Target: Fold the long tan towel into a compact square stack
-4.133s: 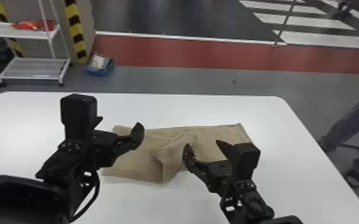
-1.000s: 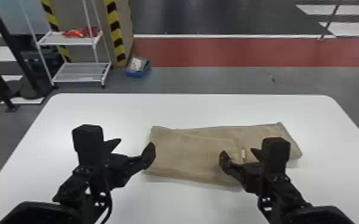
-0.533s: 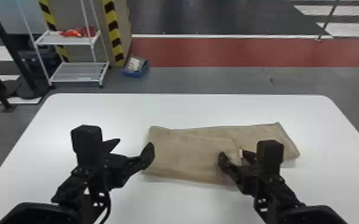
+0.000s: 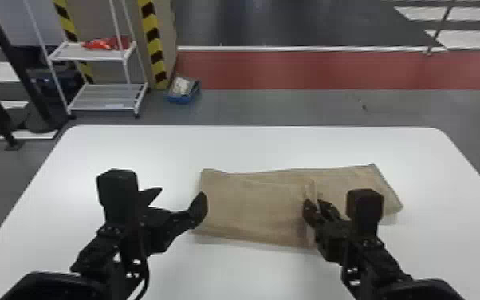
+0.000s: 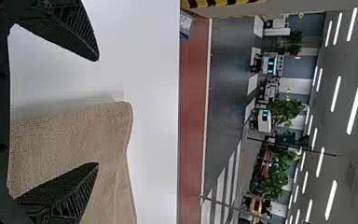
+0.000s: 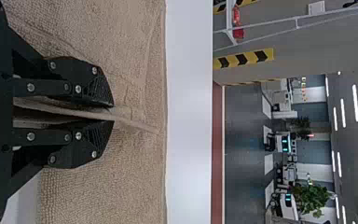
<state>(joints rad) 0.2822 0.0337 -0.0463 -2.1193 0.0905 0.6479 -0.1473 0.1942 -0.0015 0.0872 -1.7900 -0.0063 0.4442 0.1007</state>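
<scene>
While the right gripper (image 4: pixel 318 206) pinches a raised ridge of tan cloth between its closed-in fingers, the left gripper (image 4: pixel 181 196) stands wide, its two fingertips well apart. The right wrist view shows the thin fold running between the pads (image 6: pixel 100 93) and out past the tips. The towel (image 4: pixel 251 207) lies lengthwise on the table, a squared, folded-over portion towards the robot's left and a shorter flap reaching out beyond the right gripper, its far corner angled. One left finger is near the towel's left edge; the left wrist view has a rounded corner of the terry cloth between the lines of the two fingers. The right gripper and its arm cover part of the towel's near side and flap in the head view.

The white tabletop (image 4: pixel 331 147) is smooth, with rounded far corners. Past it, on the grey floor (image 4: pixel 291 107), stands a white two-tier rack (image 4: pixel 105 97) bearing a crumpled red item (image 4: pixel 103 44) on its upper shelf. A blue bin (image 4: pixel 179 97) with pale contents sits just beside it, near a yellow-and-black striped post (image 4: pixel 153 40). A red floor band (image 4: pixel 331 70) crosses behind, edged in white. The wrist views take in leafy plants (image 5: pixel 284 111), white machines (image 5: pixel 264 120) with lit panels, and long ceiling lights (image 5: pixel 354 109).
</scene>
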